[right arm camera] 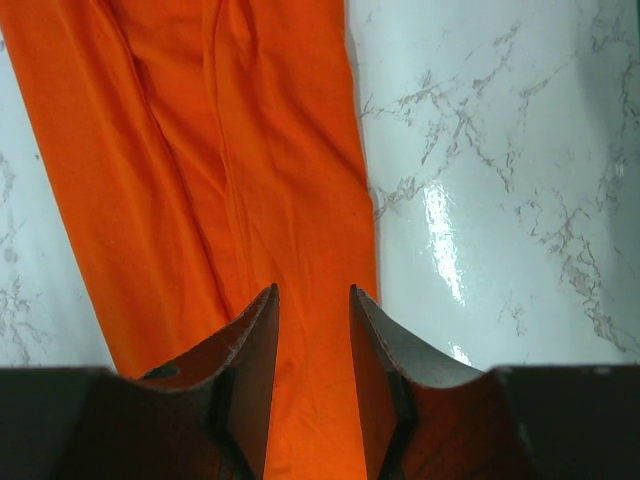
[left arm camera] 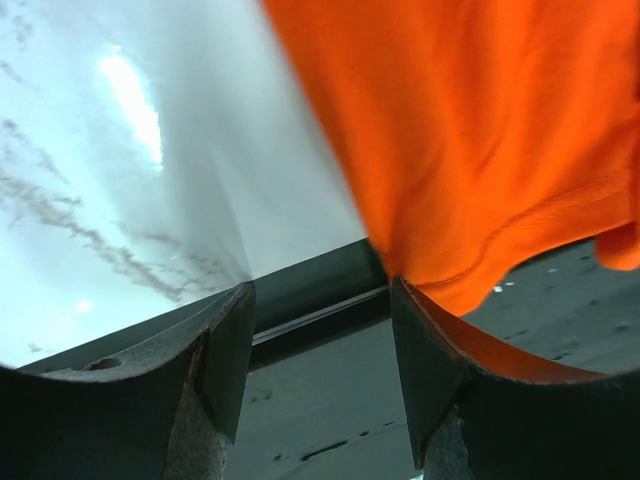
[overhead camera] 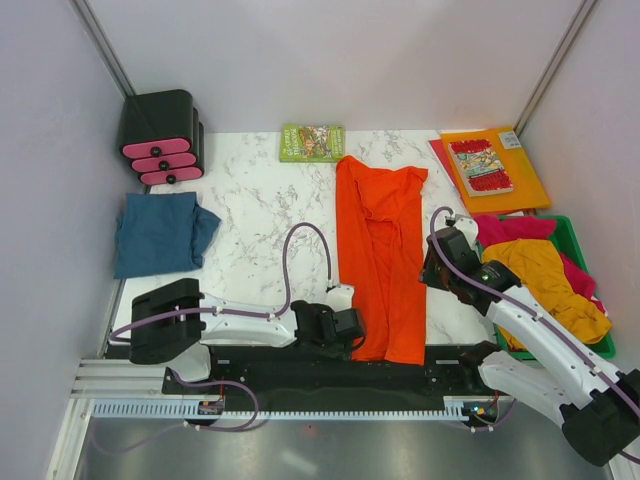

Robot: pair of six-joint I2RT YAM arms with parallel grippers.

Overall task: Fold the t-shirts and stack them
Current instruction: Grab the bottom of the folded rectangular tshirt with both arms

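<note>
Between the two grippers lies the orange-red t-shirt, folded lengthwise into a long strip on the marble table, with its collar end away from the arms and its hem at the near edge. The left gripper sits at the near left corner of that hem with its jaws apart. In the left wrist view nothing lies between them, and the hem edge meets the tip of one finger. The right gripper is positioned at the strip's right edge, about mid-length, also with its jaws apart. Flat cloth shows through the gap, unpinched; the fingertips are not touching the cloth. Well to the left of the left gripper, and farther from the arms, lies a folded teal-blue t-shirt. Just right of the right gripper, a green bin contains a mustard-yellow t-shirt and a magenta-pink t-shirt.
</note>
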